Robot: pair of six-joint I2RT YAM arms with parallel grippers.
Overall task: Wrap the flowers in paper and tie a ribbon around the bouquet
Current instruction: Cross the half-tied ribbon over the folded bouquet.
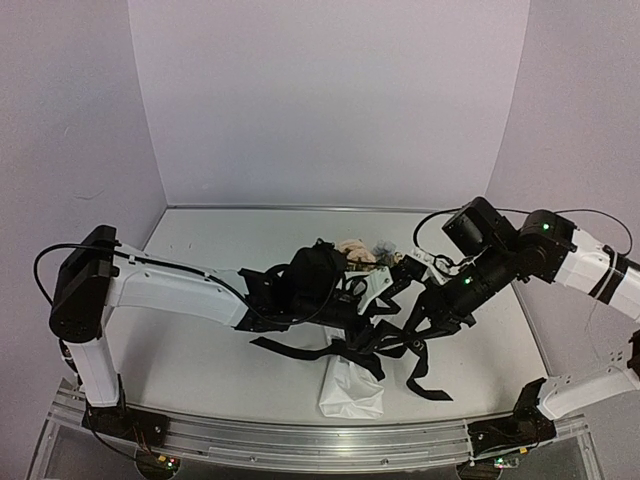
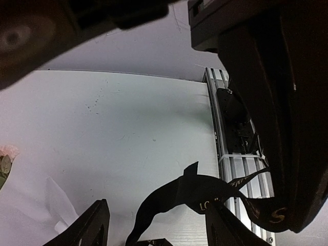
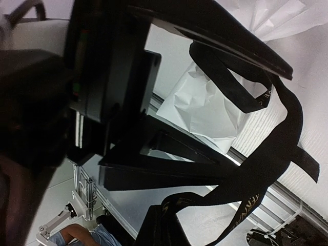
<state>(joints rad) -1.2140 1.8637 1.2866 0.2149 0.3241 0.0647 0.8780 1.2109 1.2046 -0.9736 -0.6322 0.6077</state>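
The left claw [image 2: 158, 205] is standing wide open, its two fingers [image 2: 97, 225] straddling a loop of the ribbon [image 2: 179, 195] without pinching it. Just beside it, the right claw [image 2: 287, 210] is clamping shut. The lettered ribbon is running straight into its tip, so it looks to be gripping that strand.

From there the ribbon is hanging slack between the two claws. It is then trailing in black loops across the middle of the bouquet [image 1: 352, 388] and onto the desk [image 1: 200, 350] on the right arm's side.

The bouquet is lying beneath both claws, its long axis running from the near rail towards the back wall. The paper [image 3: 205, 107] is serving as the holder: the flowers [image 1: 355, 250] are showing at its far end, and the stems are hiding inside.

The coming move is probably turning on that slack loop, which is lying crosswise to the bouquet. The left arm is nearer to it, already bracketing it.
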